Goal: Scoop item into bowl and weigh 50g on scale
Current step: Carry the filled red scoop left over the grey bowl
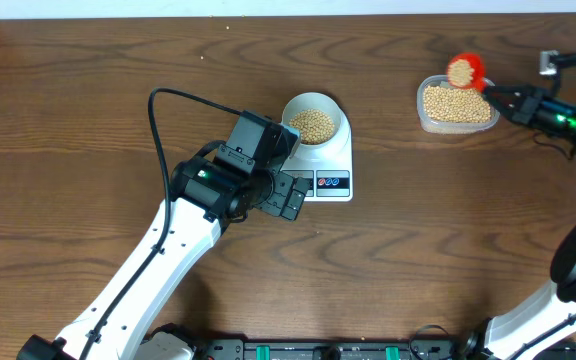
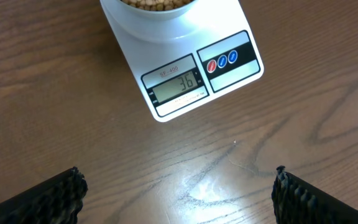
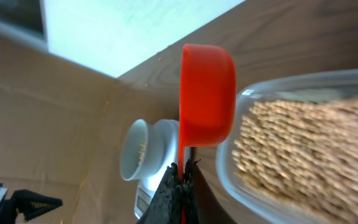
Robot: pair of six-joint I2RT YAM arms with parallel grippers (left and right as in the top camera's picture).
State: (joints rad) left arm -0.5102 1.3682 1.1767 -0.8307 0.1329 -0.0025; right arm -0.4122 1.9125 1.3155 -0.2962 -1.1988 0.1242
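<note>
Soybeans [image 1: 314, 125] lie in the small pale bowl [image 1: 338, 105], which sits on the far end of the white kitchen scale [image 1: 340, 158] at the middle of the wooden table [image 1: 88, 90]. The scale's long axis runs away from the robot, with its display [image 2: 178, 86], reading 36, and red and blue buttons [image 2: 221, 61] at the near end. The left gripper [image 1: 290, 195] hovers by that end, jaws spread wide and empty. Far right, the right gripper [image 1: 498, 96] is clamped on a red scoop [image 1: 465, 70] heaped with beans above a clear tub [image 1: 421, 110], handle pointing right toward the gripper.
</note>
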